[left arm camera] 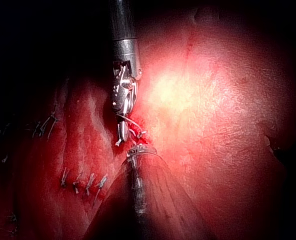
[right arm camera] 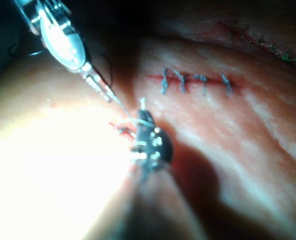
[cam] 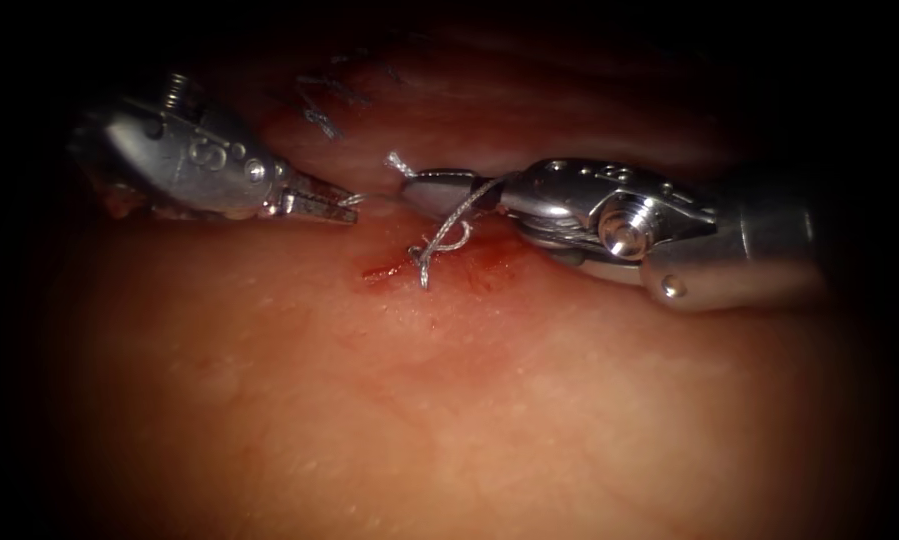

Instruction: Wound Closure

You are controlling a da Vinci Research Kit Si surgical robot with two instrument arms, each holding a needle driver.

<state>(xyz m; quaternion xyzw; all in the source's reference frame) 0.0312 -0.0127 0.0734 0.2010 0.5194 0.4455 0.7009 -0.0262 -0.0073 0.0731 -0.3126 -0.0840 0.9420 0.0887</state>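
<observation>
Thread [cam: 447, 235] runs from cut [cam: 384, 270] up-right into right claw [cam: 419, 185], clamped on it; left claw [cam: 344, 207] pinches thread's other end left of the cut on tissue [cam: 449, 400].

- A mark can be partly read: a raised character like an "S" or a "5" on the metal wrist body of the left tool [cam: 321, 203], on the face just behind its jaws in the endoscope view. Which of the two it is cannot be told.
- A second, fainter mark sits just beside it, farther from the jaws; it is unreadable.
- The right tool [cam: 439, 188] carries a raised character like a "B" or an "8", besides rivets and a round pin behind its jaws.
</observation>
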